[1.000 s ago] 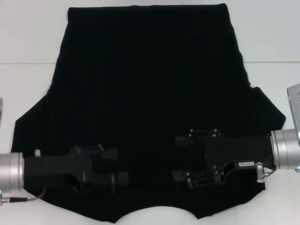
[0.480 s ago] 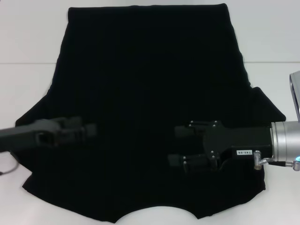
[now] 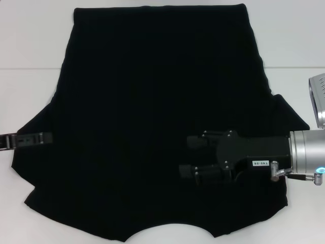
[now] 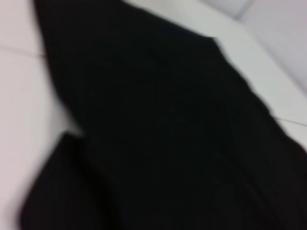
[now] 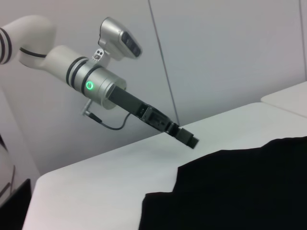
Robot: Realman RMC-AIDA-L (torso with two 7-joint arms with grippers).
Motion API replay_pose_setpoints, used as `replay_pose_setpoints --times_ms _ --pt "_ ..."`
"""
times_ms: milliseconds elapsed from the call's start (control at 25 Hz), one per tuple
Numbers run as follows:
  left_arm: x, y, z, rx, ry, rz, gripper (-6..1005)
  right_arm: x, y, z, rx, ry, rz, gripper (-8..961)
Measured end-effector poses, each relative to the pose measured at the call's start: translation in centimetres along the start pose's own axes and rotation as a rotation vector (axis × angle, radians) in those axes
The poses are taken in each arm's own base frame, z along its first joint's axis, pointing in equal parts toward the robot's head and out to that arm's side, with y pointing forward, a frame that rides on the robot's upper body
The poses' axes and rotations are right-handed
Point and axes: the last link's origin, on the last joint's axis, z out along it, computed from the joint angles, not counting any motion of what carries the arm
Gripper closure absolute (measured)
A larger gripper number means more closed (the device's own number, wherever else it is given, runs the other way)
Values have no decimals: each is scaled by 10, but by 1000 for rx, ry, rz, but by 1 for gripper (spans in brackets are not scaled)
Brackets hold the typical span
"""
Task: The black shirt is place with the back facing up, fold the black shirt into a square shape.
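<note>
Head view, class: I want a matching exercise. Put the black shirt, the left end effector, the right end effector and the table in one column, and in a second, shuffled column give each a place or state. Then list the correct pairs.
Column one:
1. black shirt
2. left end effector
3. right end effector
4. table

Column two:
A. white surface beneath everything
B. at the shirt's left sleeve edge
C. spread flat, neckline toward the robot
D. over the shirt's near right part, fingers apart

Pairs: 1-C, 2-B, 3-D, 4-A
</note>
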Motion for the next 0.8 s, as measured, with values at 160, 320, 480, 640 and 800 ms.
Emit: replay_pose_setpoints --times_ms 160,320,480,640,800 --pt "0 -10 0 84 -47 -46 155 1 -4 1 25 8 -4 71" --pt "2 -17 1 145 -77 -75 156 -3 -5 3 22 11 -17 71" --pt "3 -21 2 174 -64 -94 155 -5 -6 3 25 10 -25 71" --pt "1 -26 2 204 -54 -115 155 -6 -7 2 26 10 -28 71" --pt "-2 -30 3 232 -74 -118 156 -6 -8 2 30 9 -28 71"
